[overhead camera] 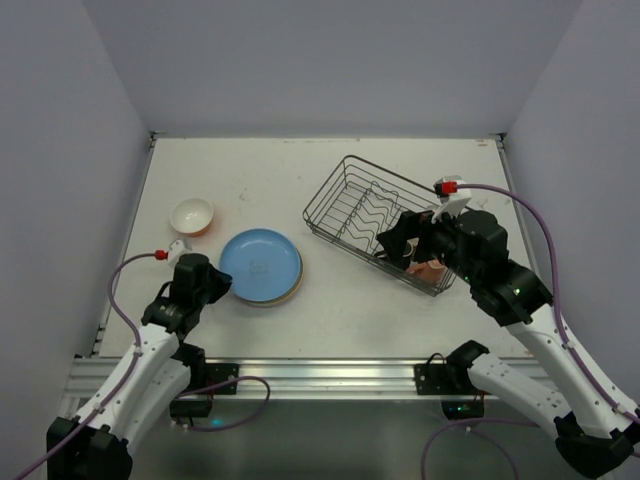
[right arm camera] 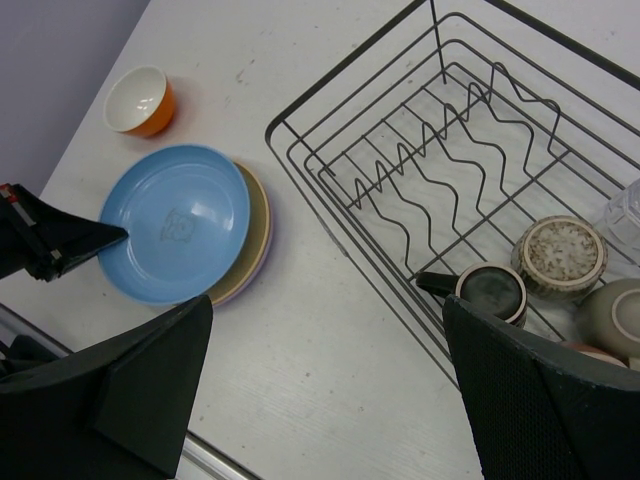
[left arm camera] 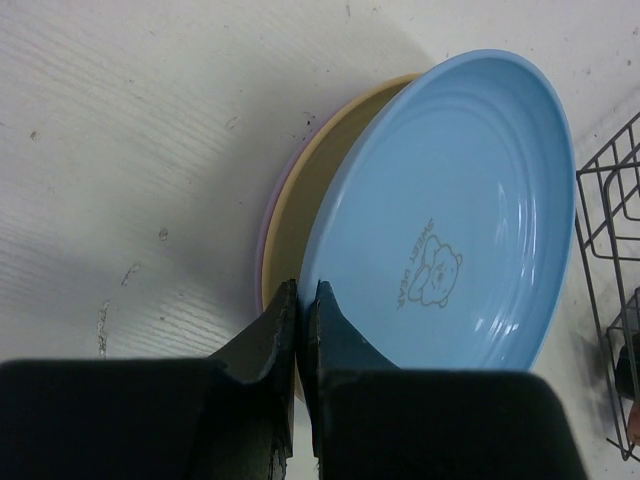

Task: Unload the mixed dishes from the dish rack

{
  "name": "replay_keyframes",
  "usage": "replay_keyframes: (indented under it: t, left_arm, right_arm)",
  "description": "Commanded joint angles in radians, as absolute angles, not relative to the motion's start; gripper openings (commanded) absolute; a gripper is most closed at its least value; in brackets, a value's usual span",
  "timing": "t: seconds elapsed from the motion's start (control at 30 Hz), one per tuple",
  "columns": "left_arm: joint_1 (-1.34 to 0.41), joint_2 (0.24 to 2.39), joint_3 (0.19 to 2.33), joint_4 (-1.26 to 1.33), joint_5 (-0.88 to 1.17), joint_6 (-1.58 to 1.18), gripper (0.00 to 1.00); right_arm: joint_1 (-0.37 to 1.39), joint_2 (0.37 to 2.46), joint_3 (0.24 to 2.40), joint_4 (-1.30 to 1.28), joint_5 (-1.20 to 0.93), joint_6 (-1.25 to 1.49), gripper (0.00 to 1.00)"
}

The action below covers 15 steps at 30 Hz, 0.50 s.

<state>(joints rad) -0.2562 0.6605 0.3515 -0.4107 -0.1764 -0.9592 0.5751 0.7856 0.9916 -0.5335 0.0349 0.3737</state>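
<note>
My left gripper (left arm camera: 302,290) is shut on the left rim of the light blue plate (left arm camera: 450,210), which lies tilted on a tan plate (left arm camera: 300,210) and a lilac plate (left arm camera: 262,240). The stack (overhead camera: 260,264) sits left of centre, with the orange bowl (overhead camera: 192,215) beyond it. The black wire dish rack (overhead camera: 350,190) stands at the right. My right gripper (right arm camera: 330,390) is open and empty above the rack. In the rack are a brown mug (right arm camera: 492,292), olive cups (right arm camera: 560,255), a clear glass (right arm camera: 625,215) and something pink (overhead camera: 430,270).
The rack's wavy dividers (right arm camera: 440,170) hold no plates. The table's metal front rail (overhead camera: 320,375) runs along the near edge. White walls close the back and both sides.
</note>
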Motion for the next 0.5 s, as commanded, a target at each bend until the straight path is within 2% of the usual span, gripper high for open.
replay_keyframes:
  t: [0.0, 0.33, 0.43, 0.47]
  left_arm:
    - [-0.250, 0.658, 0.400, -0.387, -0.156, -0.956, 0.03]
    - [-0.250, 0.758, 0.351, -0.292, -0.130, -0.945, 0.07]
    - [-0.250, 0.776, 0.364, -0.293, -0.136, -0.925, 0.12]
    - [-0.250, 0.778, 0.368, -0.302, -0.140, -0.914, 0.17]
  right_arm:
    - [0.572, 0.790, 0.989, -0.505, 0.026, 0.367, 0.99]
    - [0.572, 0.782, 0.985, -0.505, 0.026, 0.357, 0.99]
    - [0.572, 0.784, 0.985, -0.505, 0.025, 0.357, 0.99]
    - [0.572, 0.785, 0.985, -0.503, 0.023, 0.357, 0.99]
